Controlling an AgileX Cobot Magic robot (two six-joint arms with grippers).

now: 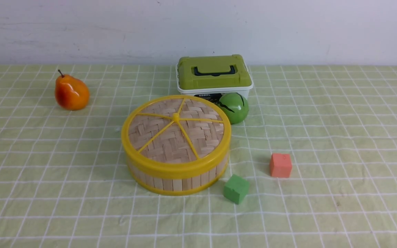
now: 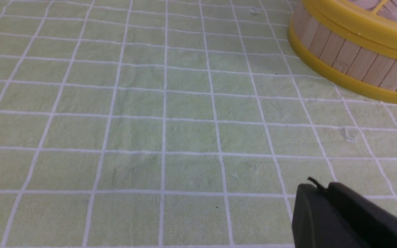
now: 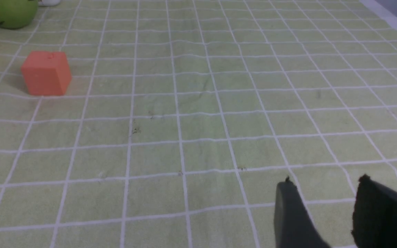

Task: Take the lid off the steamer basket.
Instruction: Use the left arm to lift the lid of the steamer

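Observation:
The steamer basket point(image 1: 177, 179) stands mid-table, its bamboo-slat wall between yellow rims. The woven lid point(image 1: 171, 137) with yellow spokes and a small centre knob point(image 1: 175, 117) sits closed on top of it. Neither gripper shows in the front view. In the left wrist view my left gripper point(image 2: 319, 187) is shut and empty over bare cloth, and the basket wall point(image 2: 350, 62) is well away from it. In the right wrist view my right gripper point(image 3: 326, 181) is open and empty above the cloth, far from the basket.
A white box with a green lid point(image 1: 214, 74) stands behind the basket, with a green ball point(image 1: 233, 107) beside it. An orange pear point(image 1: 71, 93) lies at the far left. A green cube point(image 1: 236, 188) and an orange cube point(image 1: 280, 165) lie right of the basket. The orange cube also shows in the right wrist view point(image 3: 46, 73).

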